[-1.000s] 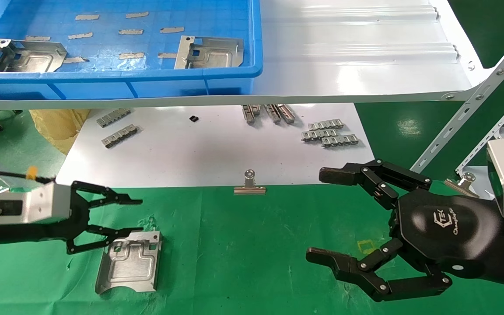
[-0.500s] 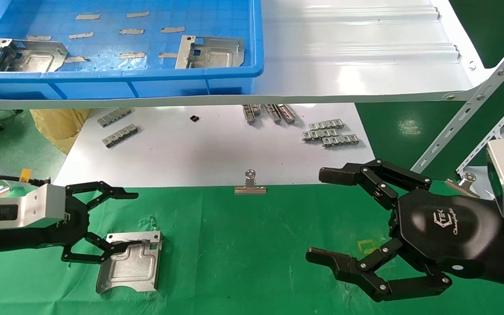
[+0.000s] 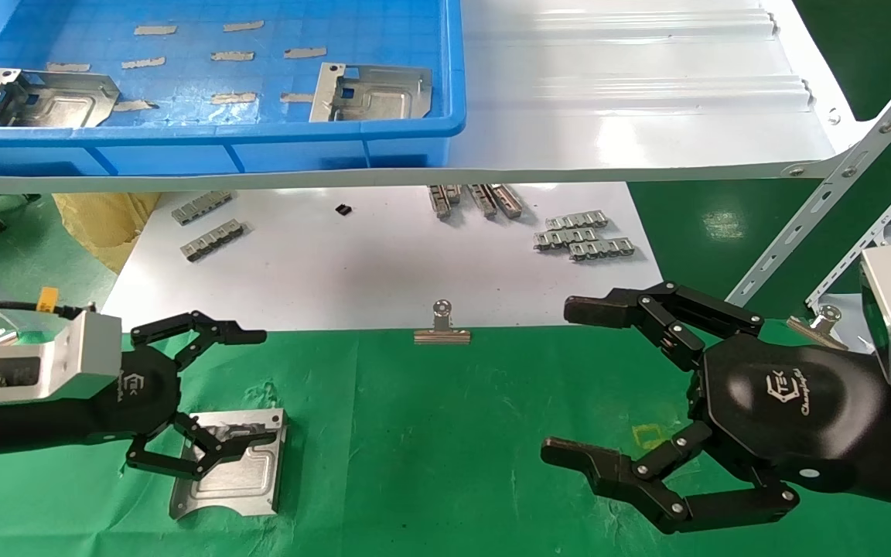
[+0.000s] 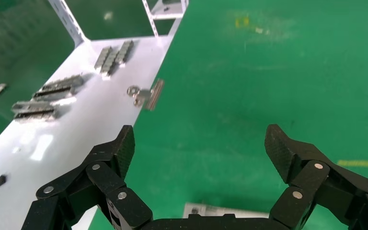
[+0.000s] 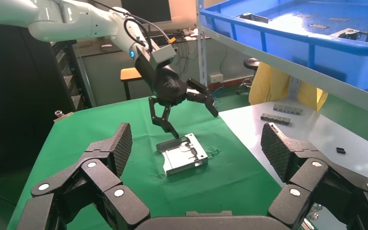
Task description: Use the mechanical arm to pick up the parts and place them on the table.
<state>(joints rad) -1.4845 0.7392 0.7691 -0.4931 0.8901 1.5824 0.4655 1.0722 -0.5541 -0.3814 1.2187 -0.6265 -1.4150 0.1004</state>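
The table (image 3: 445, 433), spread with wrinkled green cloth, fills the near half of the head view. A glossy white sheet (image 3: 384, 263) lies behind it. Above that, a blue bin (image 3: 414, 147) sits on a raised white shelf.

Two parts rest in the bin, one at its left end (image 3: 39, 99) and one near its right wall (image 3: 372, 93). A third part (image 3: 233, 464) lies flat on the cloth at the near left, embossed panel up.

The left gripper (image 3: 233, 387) hovers over that plate with its fingers spread and nothing between them. Its lower fingertips are well above the plate, not touching it. The right gripper (image 3: 577, 379) hangs well apart at the near right, fingers likewise splayed and empty.

The move to come turns on the plate on the cloth. The bin's plates lie ahead of and above the left gripper, on the shelf. The left-end plate is the closest to it, and the left arm is the nearer of the two. That plate's long side runs roughly along the bin's front wall.

The bin wall cuts off the near edges of both plates. In the left wrist view only a sliver of the cloth plate (image 4: 220, 211) shows between the fingers. Small grey strips (image 3: 583, 236) and a binder clip (image 3: 441, 329) sit on the white sheet.
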